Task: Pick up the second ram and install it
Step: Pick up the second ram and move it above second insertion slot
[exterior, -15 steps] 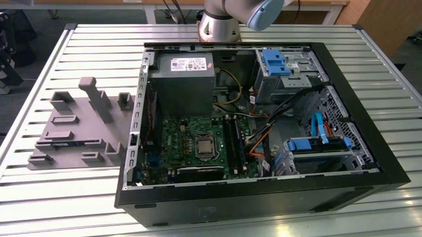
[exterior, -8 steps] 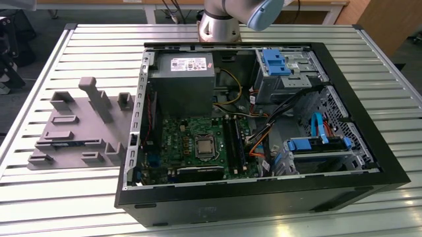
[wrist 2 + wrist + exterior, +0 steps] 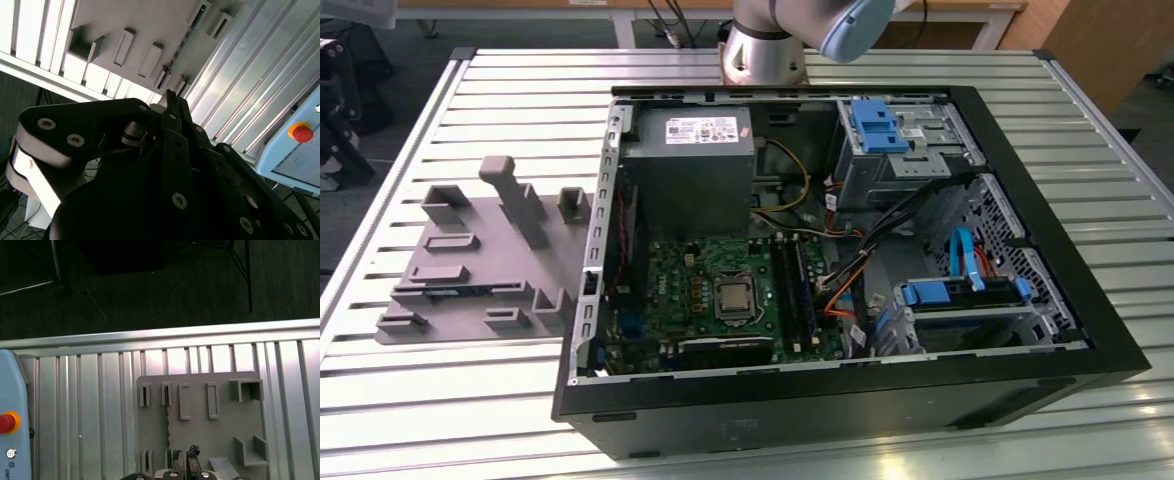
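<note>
The second ram (image 3: 454, 291) is seen standing in the grey fixture (image 3: 480, 262) at nine o'clock of the open case (image 3: 854, 400), near the gripper (image 3: 182, 460), which is shut; if approached off-line, it could be clipped.

Nothing legible; the white label (image 3: 702, 131) on the grey power supply (image 3: 687, 195) in the exterior view carries print too small to tell; the light-blue pendant (image 3: 11, 390) in the first wrist view bears lettering cut off at its lower edge.
</note>
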Tool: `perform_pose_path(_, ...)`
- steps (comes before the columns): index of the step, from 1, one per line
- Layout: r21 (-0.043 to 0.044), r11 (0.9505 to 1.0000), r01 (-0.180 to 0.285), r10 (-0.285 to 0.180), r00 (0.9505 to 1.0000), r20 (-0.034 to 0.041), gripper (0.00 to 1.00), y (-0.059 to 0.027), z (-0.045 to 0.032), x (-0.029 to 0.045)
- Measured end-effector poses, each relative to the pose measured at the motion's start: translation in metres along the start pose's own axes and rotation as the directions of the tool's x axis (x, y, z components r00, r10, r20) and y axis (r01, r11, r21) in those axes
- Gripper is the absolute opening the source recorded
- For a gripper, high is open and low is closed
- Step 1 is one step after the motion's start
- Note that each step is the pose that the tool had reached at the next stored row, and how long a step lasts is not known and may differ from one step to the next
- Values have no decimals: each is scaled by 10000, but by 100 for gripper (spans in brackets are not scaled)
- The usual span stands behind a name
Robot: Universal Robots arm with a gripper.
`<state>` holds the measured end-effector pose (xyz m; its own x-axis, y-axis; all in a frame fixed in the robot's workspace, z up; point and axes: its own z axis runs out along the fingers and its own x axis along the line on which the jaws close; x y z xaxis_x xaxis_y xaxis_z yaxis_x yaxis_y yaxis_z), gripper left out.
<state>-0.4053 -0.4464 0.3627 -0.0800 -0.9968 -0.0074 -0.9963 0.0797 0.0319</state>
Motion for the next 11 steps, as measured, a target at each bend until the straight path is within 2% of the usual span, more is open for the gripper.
perform_pose_path(4,91,10000,7,-7,10000,7,18,-2,34,6)
perform_pose_path(5,113,9999,9,-9,10000,9,24,-2,43,6)
perform_pose_path(9,194,9997,166,-166,9999,11,24,-2,75,11)
perform_pose_path(11,200,9994,294,-294,9996,6,24,-2,89,17)
